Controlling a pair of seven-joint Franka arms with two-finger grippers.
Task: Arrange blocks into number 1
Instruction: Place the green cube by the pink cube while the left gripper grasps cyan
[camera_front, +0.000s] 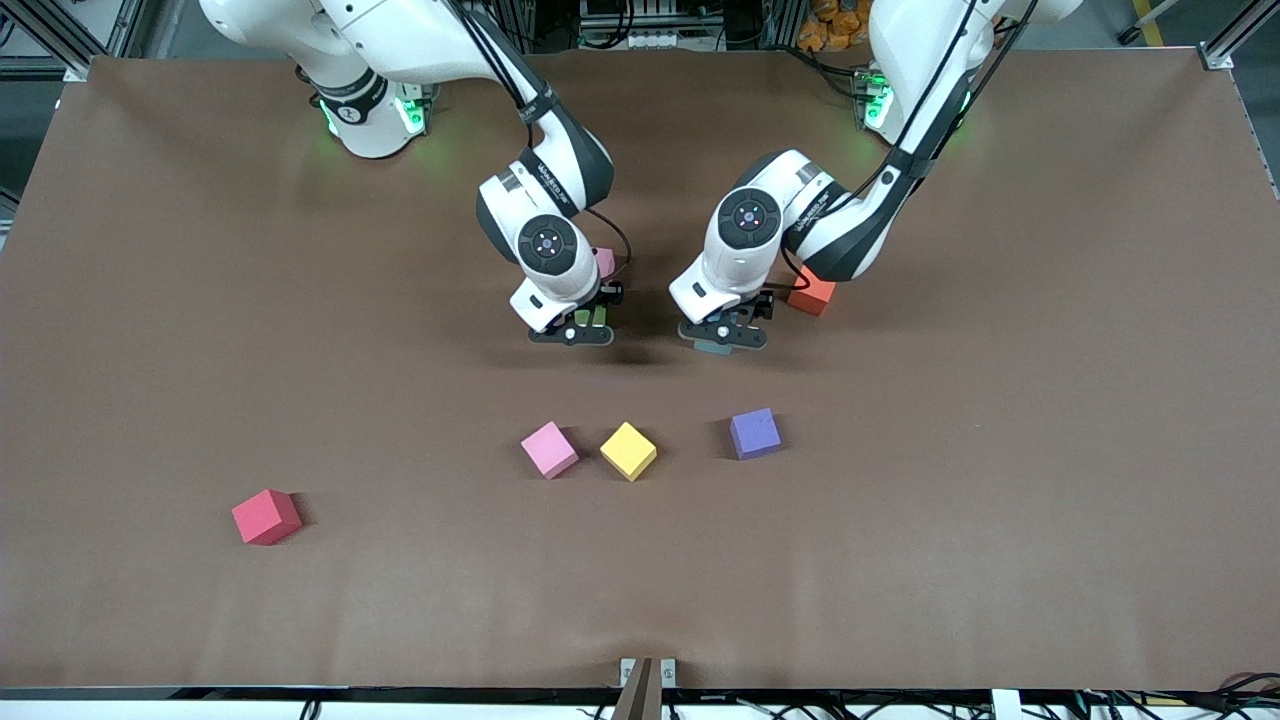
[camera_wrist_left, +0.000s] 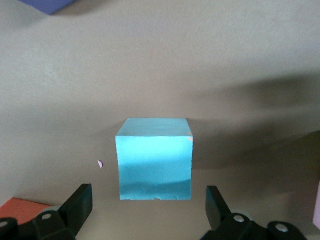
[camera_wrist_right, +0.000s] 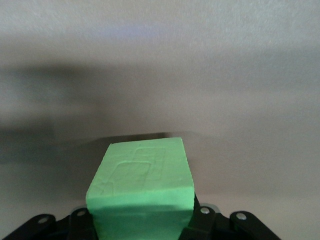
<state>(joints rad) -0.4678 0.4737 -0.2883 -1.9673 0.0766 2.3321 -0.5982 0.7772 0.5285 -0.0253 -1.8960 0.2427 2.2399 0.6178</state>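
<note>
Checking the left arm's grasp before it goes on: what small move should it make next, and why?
Probably lower the left claw. Its fingers stand open above the blue block, apart from it. The right claw already grips the green block.

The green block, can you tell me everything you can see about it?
The green block is a small foam-looking cube, plain bright green and matte, with a faint rectangular dent pressed into its top face. It sits clamped between the jaws of the right gripper, which hangs low over the middle of the brown table. Only a sliver of it shows from the front camera. Whether its underside touches the table cannot be told.
</note>
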